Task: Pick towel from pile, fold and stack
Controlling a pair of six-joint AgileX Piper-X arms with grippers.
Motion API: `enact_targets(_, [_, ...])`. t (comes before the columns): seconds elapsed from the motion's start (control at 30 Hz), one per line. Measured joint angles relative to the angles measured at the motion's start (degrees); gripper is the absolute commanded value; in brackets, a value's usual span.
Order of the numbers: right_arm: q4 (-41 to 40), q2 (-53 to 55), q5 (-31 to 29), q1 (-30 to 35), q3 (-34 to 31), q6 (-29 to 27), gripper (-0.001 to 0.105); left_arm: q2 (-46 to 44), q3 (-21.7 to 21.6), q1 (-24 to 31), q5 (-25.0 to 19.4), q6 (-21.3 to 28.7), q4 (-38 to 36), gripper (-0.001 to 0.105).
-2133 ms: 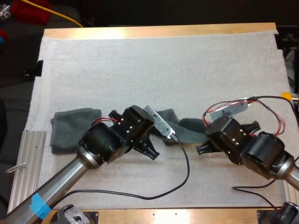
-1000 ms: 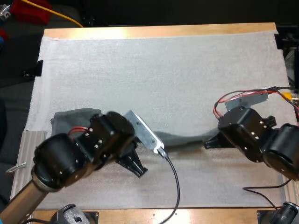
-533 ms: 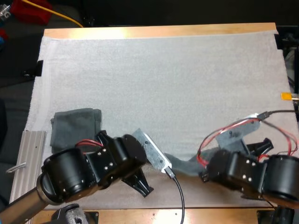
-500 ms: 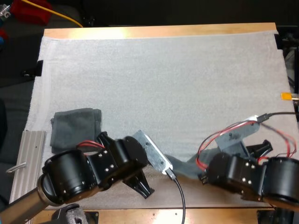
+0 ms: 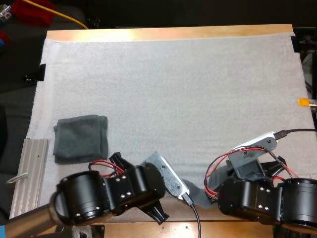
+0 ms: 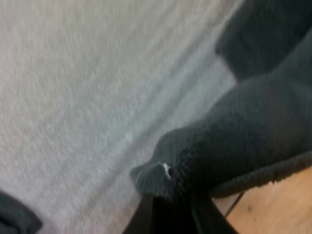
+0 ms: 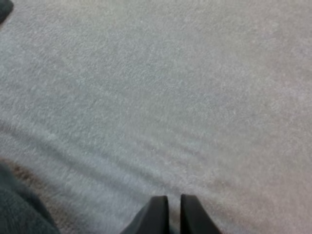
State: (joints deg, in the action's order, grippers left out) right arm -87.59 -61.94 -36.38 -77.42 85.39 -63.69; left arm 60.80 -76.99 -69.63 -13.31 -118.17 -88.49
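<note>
A wooden table fills the space in front of me, and a white mat covers nearly all of it. The far half of the mat is bare. Both arms are raised high over the near edge. Off the mat's left side a ribbed metal plate lies along the table.

On the left part of the mat sits a folded towel, dark grey-green, squared up and lying flat. It is well apart from both grippers.

The second one, the stretched towel, runs as a narrow band along the near edge of the mat between the two arms. Most of it is hidden under their black housings from above, so I see only a short dark strip between them.

The left gripper is clamped on one corner of that towel. From its own camera the black fingers press in from both sides and the cloth bunches into a thick fold just past them, with a small pale fleck at the pinched tip. The rest of the towel swells away over the mat's edge, with bare wood showing beneath it.

The right gripper points out over empty mat, its fingers drawn almost together with just a slit between them. A dark bit of the towel shows close beside and below them. From above, the band's other end leads straight in to this gripper — so it looks pinched there, deep between the fingers rather than at the tips.
</note>
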Motion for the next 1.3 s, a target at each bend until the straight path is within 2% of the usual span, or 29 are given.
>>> enact_targets(0.17, [0.0,-0.92,0.09,2.48,-2.4,-0.18,0.001,0.0,6.18,0.0,-0.38,-0.44,-0.03,0.0])
enact_targets(0.3, [-0.1,-3.33,0.09,5.44,-4.14,-2.01,0.001,0.0,6.98,0.45,-3.58,-0.55,-0.28,0.0])
enact_targets(0.4, [1.45,-4.81,0.09,7.72,-4.18,-5.26,0.001,0.0,6.98,2.78,-4.21,0.53,-0.28,0.0])
enact_targets(0.7, [11.0,-10.33,0.89,18.22,-4.18,-14.28,0.001,0.11,6.98,15.96,-5.19,11.48,3.91,0.0])
enact_targets(0.8, [15.55,-12.02,3.95,22.39,-4.18,-16.96,0.001,0.24,6.98,20.27,-2.45,15.75,7.67,0.0])
enact_targets(0.9, [18.87,-14.24,5.46,26.23,-4.18,-18.02,0.001,1.24,6.98,23.85,-0.87,17.94,9.56,0.0])
enact_targets(1.07, [22.86,-17.06,9.68,30.6,-4.18,-19.72,0.001,5.95,6.98,27.97,-0.5,22.09,11.68,0.0])
enact_targets(1.3, [27.32,-20.54,11.28,33.54,-4.18,-21.31,0.001,12.02,6.98,31.6,-0.45,25.23,17.35,0.0])
